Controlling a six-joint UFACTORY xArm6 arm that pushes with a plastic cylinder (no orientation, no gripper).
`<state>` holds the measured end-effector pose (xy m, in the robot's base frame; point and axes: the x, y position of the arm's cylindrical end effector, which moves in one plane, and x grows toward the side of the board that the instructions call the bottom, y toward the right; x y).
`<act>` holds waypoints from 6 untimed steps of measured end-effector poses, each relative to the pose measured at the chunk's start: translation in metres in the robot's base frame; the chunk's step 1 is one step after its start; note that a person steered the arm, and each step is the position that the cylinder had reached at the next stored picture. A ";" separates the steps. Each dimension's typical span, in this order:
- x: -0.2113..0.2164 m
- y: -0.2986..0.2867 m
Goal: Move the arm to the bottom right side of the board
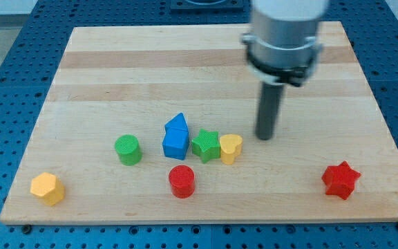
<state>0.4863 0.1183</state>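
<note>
My tip (264, 136) is the lower end of a dark rod under a grey arm body (285, 34), right of the board's middle. It stands a short way to the right of the yellow heart block (231, 148), not touching it. A green star block (205, 145) sits against the yellow heart's left side, and a blue block (176, 135) sits left of the star. A red star block (340, 180) lies near the board's bottom right, well below and right of my tip.
A green cylinder (128, 149) lies left of the blue block. A red cylinder (182, 181) lies below the cluster. A yellow hexagon block (48, 188) sits at the bottom left corner. The wooden board (150, 69) rests on a blue perforated table (5, 62).
</note>
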 end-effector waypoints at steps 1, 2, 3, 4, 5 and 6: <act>0.003 0.092; 0.046 0.169; 0.109 0.183; 0.116 0.183; 0.104 0.181; 0.084 0.167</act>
